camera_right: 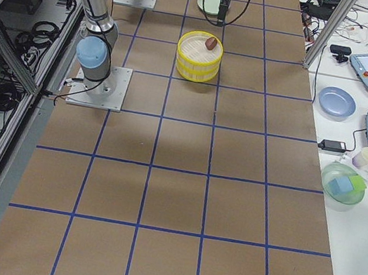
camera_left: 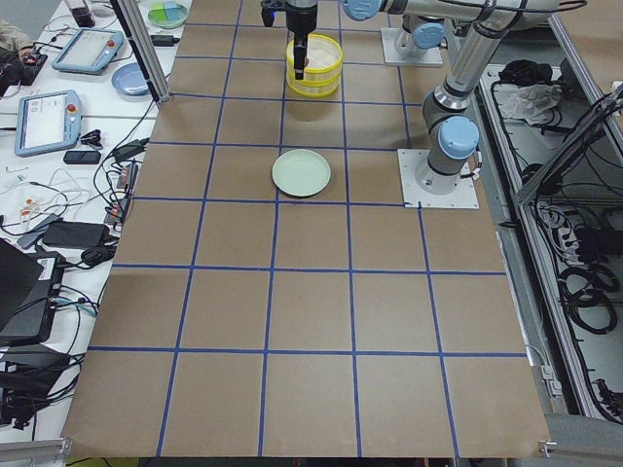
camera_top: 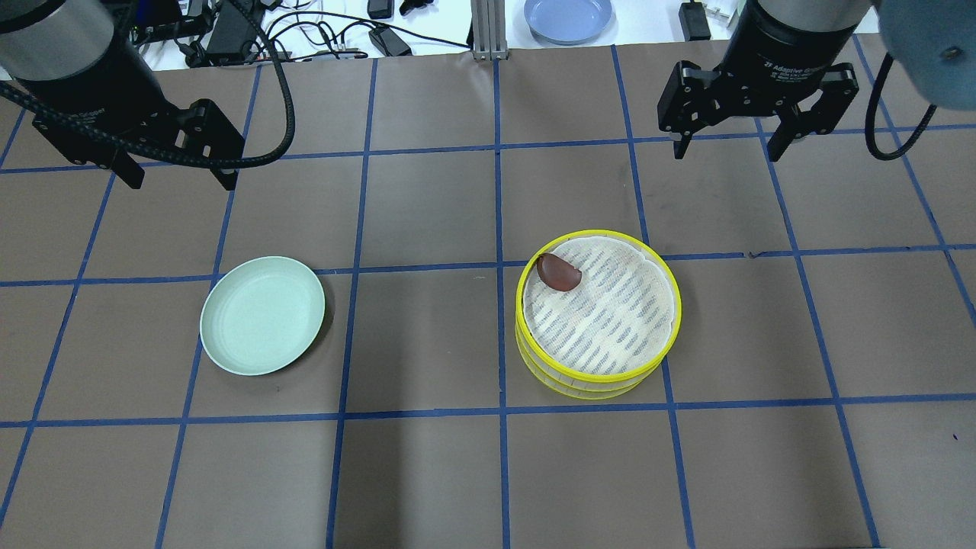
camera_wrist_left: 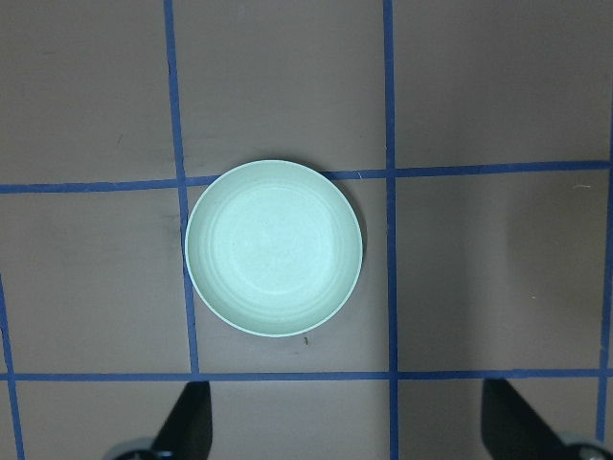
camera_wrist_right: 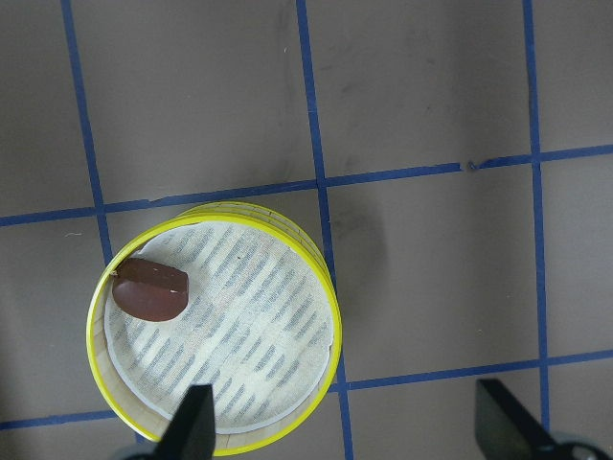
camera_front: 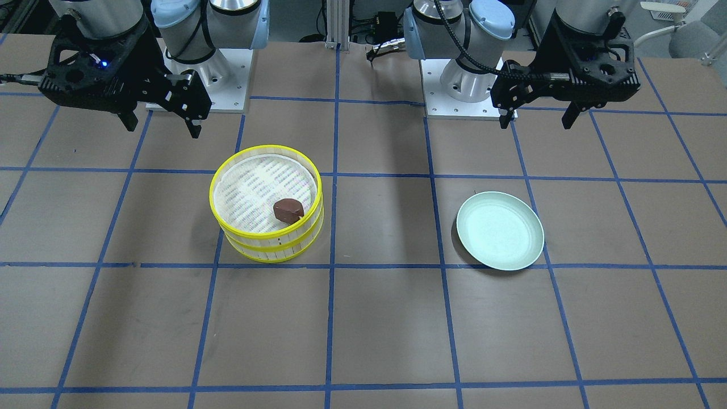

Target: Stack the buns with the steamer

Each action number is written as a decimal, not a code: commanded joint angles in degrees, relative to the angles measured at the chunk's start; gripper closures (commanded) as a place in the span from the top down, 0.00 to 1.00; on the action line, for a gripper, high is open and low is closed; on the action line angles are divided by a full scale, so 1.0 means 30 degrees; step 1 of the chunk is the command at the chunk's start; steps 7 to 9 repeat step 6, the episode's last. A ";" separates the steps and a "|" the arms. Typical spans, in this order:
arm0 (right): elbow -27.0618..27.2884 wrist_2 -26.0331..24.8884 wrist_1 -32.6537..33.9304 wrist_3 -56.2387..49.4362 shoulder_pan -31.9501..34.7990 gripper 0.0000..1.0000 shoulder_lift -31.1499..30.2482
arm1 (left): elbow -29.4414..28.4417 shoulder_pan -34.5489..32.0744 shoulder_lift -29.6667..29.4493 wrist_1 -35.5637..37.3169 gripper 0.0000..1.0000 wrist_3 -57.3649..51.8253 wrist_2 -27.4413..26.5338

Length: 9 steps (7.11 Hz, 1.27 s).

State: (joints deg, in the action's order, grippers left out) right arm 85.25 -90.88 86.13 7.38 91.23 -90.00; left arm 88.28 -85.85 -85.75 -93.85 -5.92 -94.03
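lab benches with cables and tablets round edges. brown counter (camera_top: pixel 427 473), blue tape grid. steamer (camera_top: pixel 598 377) on robot's right side: two yellow-rimmed trays, top one sitting square on lower. mint plate (camera_top: pixel 262 315) well apart, on left side. left hand (camera_top: pixel 181 179) hovering high near plate, fingers spread wide, holding nothing. right hand (camera_top: pixel 728 149) likewise wide apart, high near steamer, nothing held. brown bun (camera_top: pixel 559 273) in top tray, against rim. cream bun not visible, likely hidden in lower tray. stacking looks done, hands parked clear.

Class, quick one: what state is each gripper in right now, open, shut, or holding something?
Left gripper: open, holding nothing.
Right gripper: open, holding nothing.
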 commanded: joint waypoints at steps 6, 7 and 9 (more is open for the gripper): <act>0.0029 0.0028 0.0000 0.0001 0.0000 0.97 -0.0001 | 0.0279 0.0023 -0.0011 0.0259 1.00 -0.0106 -0.0062; 0.0029 0.0028 0.0000 0.0001 0.0000 0.97 -0.0001 | 0.0279 0.0023 -0.0011 0.0259 1.00 -0.0106 -0.0062; 0.0029 0.0028 0.0000 0.0001 0.0000 0.97 -0.0001 | 0.0279 0.0023 -0.0011 0.0259 1.00 -0.0106 -0.0062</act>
